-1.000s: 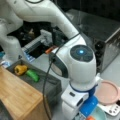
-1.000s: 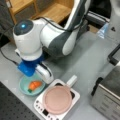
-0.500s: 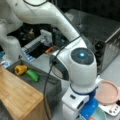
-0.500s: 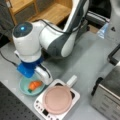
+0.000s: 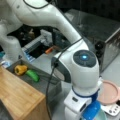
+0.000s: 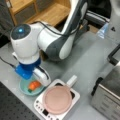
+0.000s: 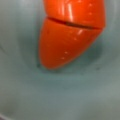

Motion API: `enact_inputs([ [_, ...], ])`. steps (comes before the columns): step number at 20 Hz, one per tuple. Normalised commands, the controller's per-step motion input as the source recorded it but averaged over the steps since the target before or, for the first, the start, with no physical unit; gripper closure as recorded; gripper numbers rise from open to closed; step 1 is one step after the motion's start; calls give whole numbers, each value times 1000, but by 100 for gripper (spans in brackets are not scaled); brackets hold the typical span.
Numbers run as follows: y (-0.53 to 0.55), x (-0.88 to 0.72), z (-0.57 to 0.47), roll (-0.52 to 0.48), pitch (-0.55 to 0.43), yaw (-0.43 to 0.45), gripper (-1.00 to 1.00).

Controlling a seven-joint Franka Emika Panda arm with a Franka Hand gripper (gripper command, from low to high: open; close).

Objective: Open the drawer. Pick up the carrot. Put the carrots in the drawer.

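the gripper (image 6: 37,81) hangs low over a light blue bowl (image 6: 23,90) at a front view's bottom left, its white finger (image 6: 42,76) reaching down into the bowl beside the carrot (image 6: 34,85); whether the jaws are apart, together or clamped on the carrot cannot be told. the carrot lies inside the bowl. just right of the bowl a pink plate (image 6: 58,100) sits on a white scale (image 6: 40,107), and a silver toaster oven (image 6: 110,92) stands at the right edge.

in a front view the arm's wrist fills the middle, and the gripper's blue mount (image 5: 91,111) is at the bottom, near the pink plate (image 5: 110,92). the drawer (image 5: 47,83) stands open at the left under the wooden cabinet top (image 5: 17,97), holding a yellow lumpy item (image 5: 20,70) and a green vegetable (image 5: 33,75).

in the wrist view the carrot (image 7: 70,32) fills the upper half, very close, resting on the pale bowl floor (image 7: 60,95); no fingers show here.
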Motion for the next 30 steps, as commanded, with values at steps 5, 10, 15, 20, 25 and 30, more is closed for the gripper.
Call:
enact_inputs([
  [5,-134,393,49,-144,187,168,-100],
  [10,-89,417,58,-133,201,155,-100],
  [15,-18,378,120,-126,228,118,-100],
  [20,35,337,110,-153,242,81,-100],
  [25,40,349,24,-161,214,54,-100],
  [30,10,368,30,-143,197,56,-100],
])
